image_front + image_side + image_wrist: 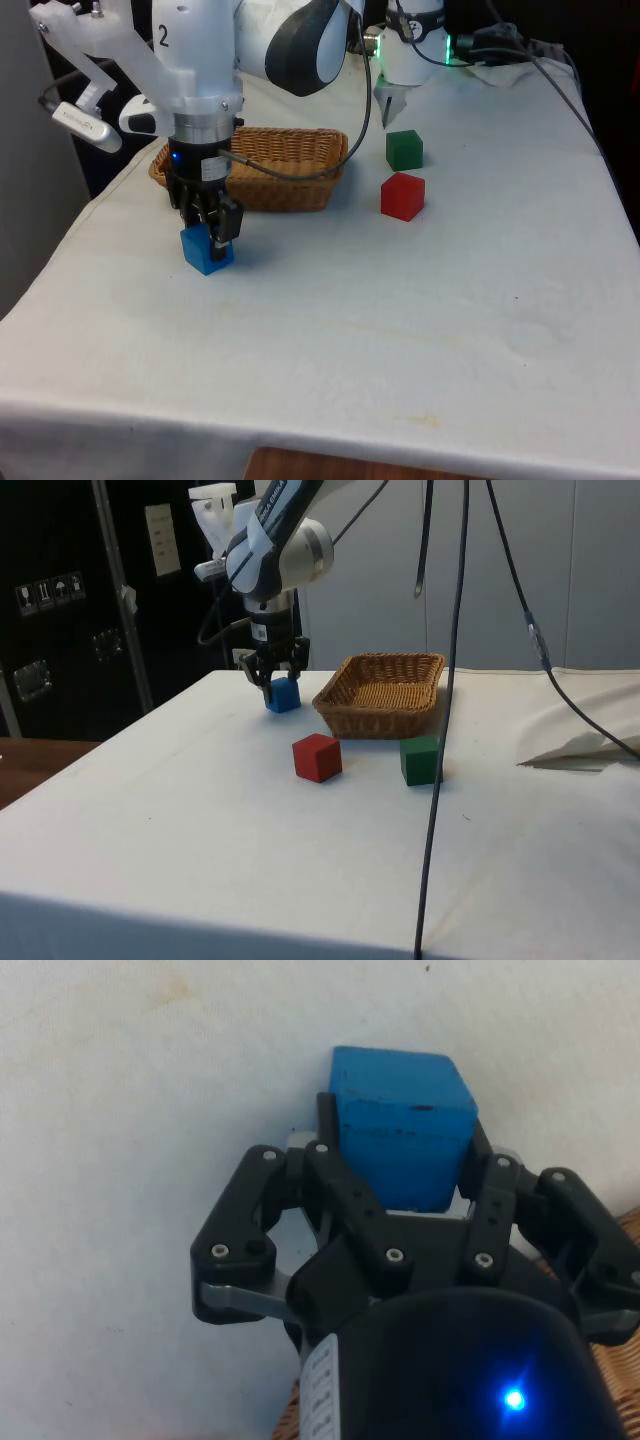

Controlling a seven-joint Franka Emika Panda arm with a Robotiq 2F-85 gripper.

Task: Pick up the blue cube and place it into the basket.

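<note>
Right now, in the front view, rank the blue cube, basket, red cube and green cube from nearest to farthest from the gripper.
1. Blue cube: between the fingers of the gripper.
2. Basket: just behind, toward the front view's right.
3. Red cube: farther to the front view's right.
4. Green cube: behind the red cube, farthest.

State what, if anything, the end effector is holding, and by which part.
The end effector grips the blue cube by two opposite side faces, one finger on each; the cube sits on the white cloth.
</note>
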